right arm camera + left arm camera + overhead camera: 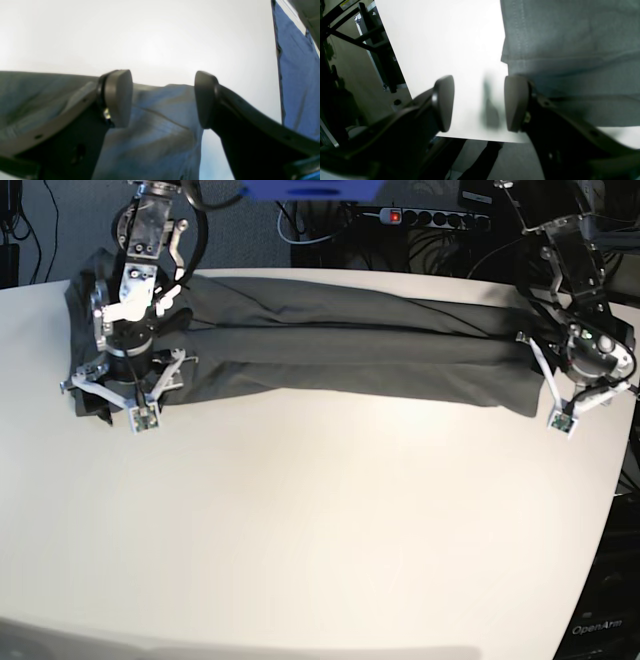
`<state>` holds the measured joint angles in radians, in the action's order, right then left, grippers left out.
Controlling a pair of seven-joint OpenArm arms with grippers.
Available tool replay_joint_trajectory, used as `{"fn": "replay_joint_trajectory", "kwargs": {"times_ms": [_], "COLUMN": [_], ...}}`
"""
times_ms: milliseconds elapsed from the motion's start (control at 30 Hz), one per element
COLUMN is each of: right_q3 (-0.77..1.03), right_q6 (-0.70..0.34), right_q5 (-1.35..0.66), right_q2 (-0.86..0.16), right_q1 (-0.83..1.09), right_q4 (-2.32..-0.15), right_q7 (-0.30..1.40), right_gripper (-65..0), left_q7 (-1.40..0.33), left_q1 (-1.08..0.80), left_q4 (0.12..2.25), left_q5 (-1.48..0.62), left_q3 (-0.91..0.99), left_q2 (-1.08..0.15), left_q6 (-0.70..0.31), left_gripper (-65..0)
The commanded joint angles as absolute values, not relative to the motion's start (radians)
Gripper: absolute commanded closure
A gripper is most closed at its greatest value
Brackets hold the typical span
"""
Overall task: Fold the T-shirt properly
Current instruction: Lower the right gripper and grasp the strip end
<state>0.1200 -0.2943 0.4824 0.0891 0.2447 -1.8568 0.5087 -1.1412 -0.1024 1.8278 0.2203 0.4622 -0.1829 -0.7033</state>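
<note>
The dark T-shirt (350,345) is lying folded lengthwise across the counter's (330,520) twelve o'clock side, both grippers' fingers (443,102) (118,97) gaping, holding nothing.

the near half of the white table (320,520) lies bare, open to passage. along the far edge the t-shirt (350,345) stretches as a long band from side to side, each end under an arm. behind it a power strip (430,218) and cables crowd the rear.
</note>
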Motion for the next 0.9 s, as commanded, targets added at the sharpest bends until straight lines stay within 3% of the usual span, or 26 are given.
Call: {"fn": "replay_joint_trajectory", "kwargs": {"times_ms": [0,233,267,467,633,700,867], "right_q3": [0.12,0.102,0.093,0.062,0.048,0.048,0.047], "right_q6": [-0.278,-0.005,-0.002,-0.002,-0.004,-0.004,-0.004], "right_q5": [0.484,0.483,0.483,0.479,0.483,0.483,0.483], "right_q2": [0.09,0.088,0.088,0.088,0.084,0.084,0.084], "right_q1": [0.234,0.232,0.236,0.242,0.242,0.242,0.24], "right_q4": [-1.873,-1.868,-1.868,-1.865,-1.824,-1.811,-1.811], "right_q7": [0.489,0.49,0.49,0.49,0.49,0.49,0.49], "right_gripper": [-38.4,-36.4,-33.5,-1.0,-0.7,-0.7,-0.7], "left_q7": [-1.136,-1.136,-1.138,-1.142,-1.142,-1.142,-1.147], "left_q1": [-0.091,-0.09,-0.088,-0.071,-0.073,-0.076,-0.073], "left_q4": [1.844,1.853,1.853,1.854,1.873,1.911,1.943], "left_q5": [0.223,0.223,0.223,0.223,0.223,0.223,0.223], "left_q3": [0.464,0.464,0.464,0.464,0.464,0.464,0.464], "left_q2": [-0.193,-0.191,-0.185,-0.173,-0.173,-0.173,-0.168], "left_q6": [-0.698,-0.698,-0.698,-0.698,-0.698,-0.698,-0.698], "left_gripper": [-31.4,-31.4,-31.4,-31.1,-30.6,-27.0,-6.8]}}
